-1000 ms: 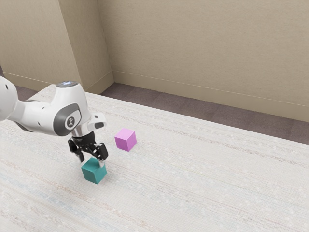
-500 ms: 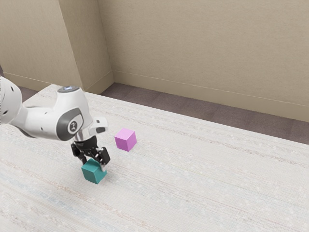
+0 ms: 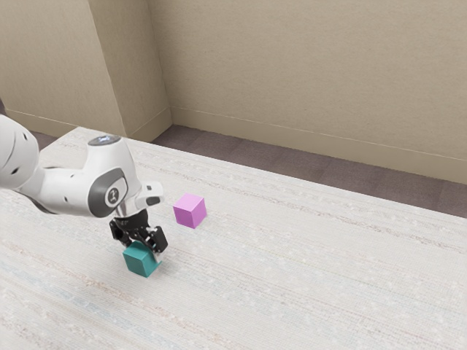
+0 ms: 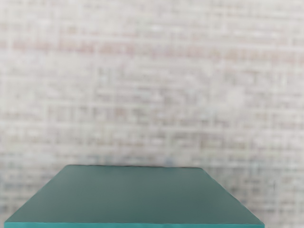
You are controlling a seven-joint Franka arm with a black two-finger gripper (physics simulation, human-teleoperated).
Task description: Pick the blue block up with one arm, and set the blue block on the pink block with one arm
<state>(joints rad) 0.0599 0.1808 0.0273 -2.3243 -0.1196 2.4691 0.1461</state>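
Note:
The blue block (image 3: 141, 262), teal in shade, rests on the table at the exterior view's lower left. My gripper (image 3: 139, 247) sits right on top of it, open, with one black finger down on each side of the block's upper part. In the wrist view the block's flat top (image 4: 133, 194) lies just under my hand. The pink block (image 3: 190, 211) stands on the table a short way beyond the blue one, toward the exterior view's right, apart from both the blue block and my gripper.
The pale wood-grain table (image 3: 306, 277) stretches wide toward the exterior view's right. A beige wall corner (image 3: 131, 73) and a dark floor strip (image 3: 328, 164) lie behind the table's far edge.
My hand has dropped lower over the blue block, so the fingers now flank its upper part. Neither block has moved.

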